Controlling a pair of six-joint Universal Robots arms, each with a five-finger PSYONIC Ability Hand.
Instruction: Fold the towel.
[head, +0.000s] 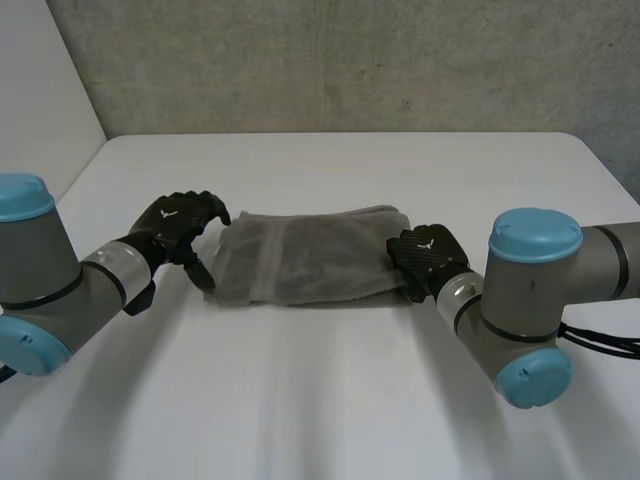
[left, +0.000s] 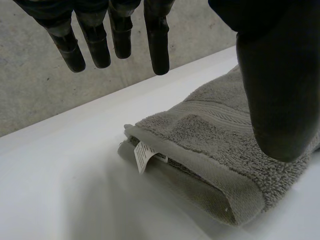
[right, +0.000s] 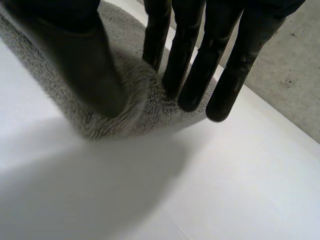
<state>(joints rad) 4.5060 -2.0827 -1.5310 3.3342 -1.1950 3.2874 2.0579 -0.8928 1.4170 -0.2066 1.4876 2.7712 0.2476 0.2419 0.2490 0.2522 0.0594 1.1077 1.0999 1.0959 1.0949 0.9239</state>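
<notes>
A grey towel (head: 310, 260) lies folded into a long band across the middle of the white table (head: 330, 400). My left hand (head: 178, 228) hovers at its left end, open, with straight fingers (left: 159, 40) and the thumb (left: 277, 100) spread above the layered towel corner (left: 210, 145), not touching it. A white label (left: 145, 155) sticks out between the layers there. My right hand (head: 430, 258) is at the towel's right end. Its thumb (right: 85, 65) and straight fingers (right: 185, 65) pinch the rounded folded edge (right: 125, 95) between them.
A grey wall (head: 350, 60) rises behind the table's far edge. Bare table surface lies in front of the towel and behind it. Both forearms reach in from the near corners.
</notes>
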